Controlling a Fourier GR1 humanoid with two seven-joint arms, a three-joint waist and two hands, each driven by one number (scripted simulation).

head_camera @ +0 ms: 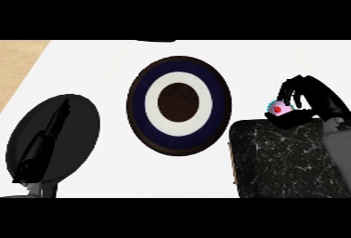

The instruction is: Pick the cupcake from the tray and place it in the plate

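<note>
Top-down view of a white tabletop.

Count: 1 cupcake, 1 plate, 1 tray, 2 robot hands.

The plate sits at centre. It is round w/ a dark rim, then a navy ring, a white ring and a dark brown middle, and nothing lies on it. The tray is black w/ white marbling. It fills the 4 o'clock corner and is cut off by the right and bottom edges of the view.

Edges and room: a strip of bare white tabletop runs between the plate's 3 o'clock rim and the tray's left edge, so the two are near but apart. The 12 o'clock band of tabletop is open but for a dark object just poking in at the top edge. A wood-coloured strip borders the tabletop at 10 o'clock.

The cupcake, pink w/ a red dot on top, is at 3 o'clock, over the tray's far edge. The right robot hand holds it: fingers curl over it from the 1 o'clock side and the thumb is under it. Cannot tell if it touches the tray. It sits at the hand's 8 o'clock side, toward the plate but well apart from it.

The left robot hand rests at 8 o'clock, fingers straight and pointing up, holding nothing. It shows against a dark oval shape whose nature cannot be told.
</note>
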